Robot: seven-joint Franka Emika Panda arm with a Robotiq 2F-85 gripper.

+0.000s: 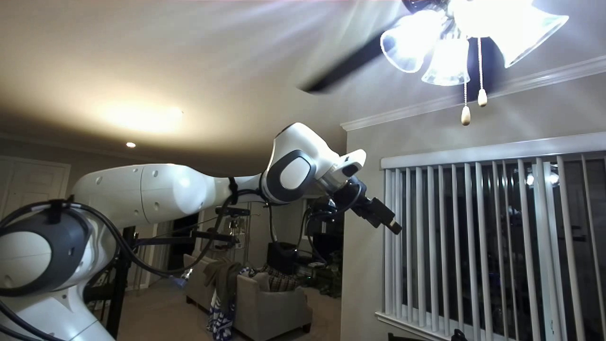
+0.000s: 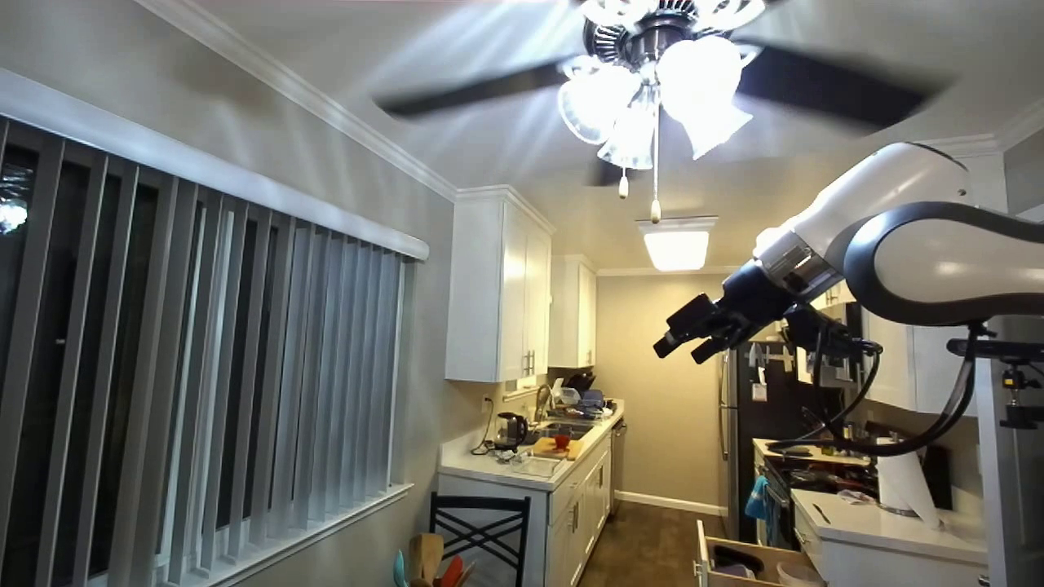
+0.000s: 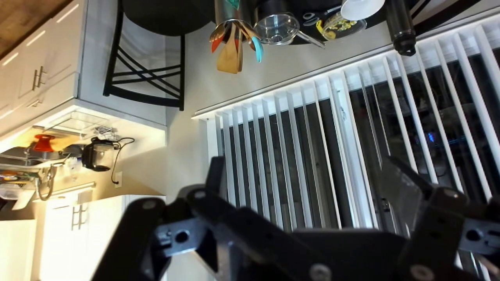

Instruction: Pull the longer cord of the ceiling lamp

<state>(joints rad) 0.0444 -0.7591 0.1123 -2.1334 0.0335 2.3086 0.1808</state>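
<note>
The ceiling lamp is lit, with a cluster of white glass shades; it also shows in an exterior view. Its long dark blades look blurred. Two thin pull cords hang from it. The longer cord ends in a tan oblong knob, also visible in an exterior view. The shorter cord's knob hangs higher beside it. My gripper points down and outward, below the knobs and apart from them. It also shows in an exterior view. In the wrist view its fingers are wide apart with nothing between them; lamp and cords are out of view there.
A window with vertical blinds lies beyond the gripper. A fan blade reaches out above the arm. White wall cabinets stand behind. A dark chair and a utensil holder are below.
</note>
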